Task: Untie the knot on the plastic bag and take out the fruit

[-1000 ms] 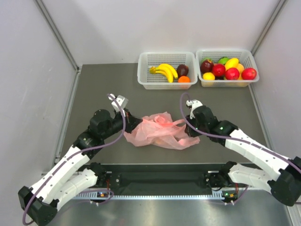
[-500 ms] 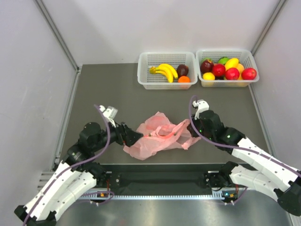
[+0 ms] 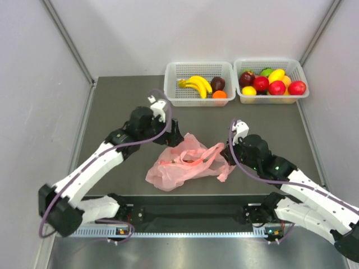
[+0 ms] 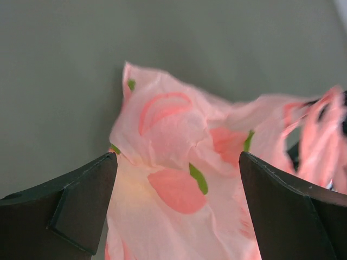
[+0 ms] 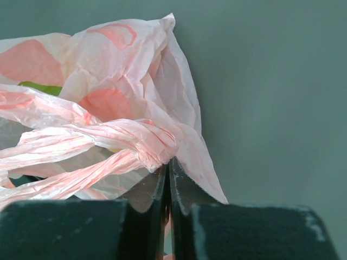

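Grey tabletop (image 3: 112,106) carries one bag (image 3: 179,168), pink and crumpled, with a basket (image 3: 190,101) and a second basket (image 3: 269,100) beyond it. Taking out the fruit looks to be the step in hand: the bag's one knot looks already undone. The right gripper (image 5: 168,176) is closed, pinching a gathered handle of the bag. The left gripper (image 4: 177,162) hovers over the bag's far-left corner, jaws wide and empty. Next it probably needs to reach into the open bag for a fruit. How many fruit lie inside cannot be told.
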Available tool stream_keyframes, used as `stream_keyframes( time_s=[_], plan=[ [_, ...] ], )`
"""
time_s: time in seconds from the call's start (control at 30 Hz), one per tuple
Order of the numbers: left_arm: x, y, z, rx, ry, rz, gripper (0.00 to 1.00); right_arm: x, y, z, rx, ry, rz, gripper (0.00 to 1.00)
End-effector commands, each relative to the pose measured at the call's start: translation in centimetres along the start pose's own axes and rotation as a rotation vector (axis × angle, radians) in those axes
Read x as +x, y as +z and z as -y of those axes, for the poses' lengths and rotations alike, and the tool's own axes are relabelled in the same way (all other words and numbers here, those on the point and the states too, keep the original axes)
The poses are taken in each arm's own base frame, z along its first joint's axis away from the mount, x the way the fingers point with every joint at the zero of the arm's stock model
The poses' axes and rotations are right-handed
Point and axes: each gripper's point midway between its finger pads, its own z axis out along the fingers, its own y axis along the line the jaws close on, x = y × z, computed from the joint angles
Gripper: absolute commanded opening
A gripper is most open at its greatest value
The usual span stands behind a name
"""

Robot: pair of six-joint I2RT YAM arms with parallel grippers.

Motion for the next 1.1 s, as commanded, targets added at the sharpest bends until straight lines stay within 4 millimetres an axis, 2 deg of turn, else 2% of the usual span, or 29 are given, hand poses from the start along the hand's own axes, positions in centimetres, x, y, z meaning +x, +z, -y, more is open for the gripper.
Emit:
stream_keyframes(
  time_s=[0.0,0.07,0.13,0.23,0.37,0.43,0.5,0.7,0.8,0.83,1.07],
  plan=[
    [2.2,1.9,1.8,0.142,0.060,-0.160,0.99,-2.1,-0.5,-0.9,-0.031,-0.028,0.074,0.05],
    [4.0,3.1,2.6,0.210,0.037,-0.251,0.99,-2.4,-0.5,-0.8,-0.022,-0.026,0.073,0.09],
    [5.2,3.4,3.6,0.281,0.005,-0.312,0.99,-2.4,-0.4,-0.9,-0.016,-0.031,0.062,0.13],
    [5.7,3.2,4.6,0.336,-0.019,-0.315,0.99,-2.1,-0.2,-0.8,-0.007,-0.037,0.043,0.15],
    [4.4,1.9,6.9,0.461,-0.034,-0.236,0.99,-2.0,0.1,-0.8,-0.006,-0.044,0.040,0.10],
    [3.6,1.5,7.9,0.519,-0.042,-0.194,0.99,-2.1,0.1,-0.9,-0.010,-0.052,0.039,0.03],
    [3.0,1.1,8.8,0.573,-0.032,-0.162,0.99,-2.1,0.2,-1.1,-0.018,-0.056,0.037,0.00],
    [2.9,2.1,8.7,0.567,0.001,-0.167,0.99,-2.9,0.0,-1.9,-0.050,-0.068,0.054,0.00],
    [3.0,3.0,7.9,0.517,0.025,-0.180,0.99,-3.6,-0.3,-2.8,-0.096,-0.078,0.078,0.00],
    [3.6,3.4,7.4,0.499,0.031,-0.206,0.99,-3.8,-0.5,-2.9,-0.102,-0.083,0.085,0.00],
    [4.0,4.2,6.7,0.428,0.087,-0.235,0.98,-4.8,-1.0,-3.7,-0.137,-0.104,0.115,0.00]
  ],
)
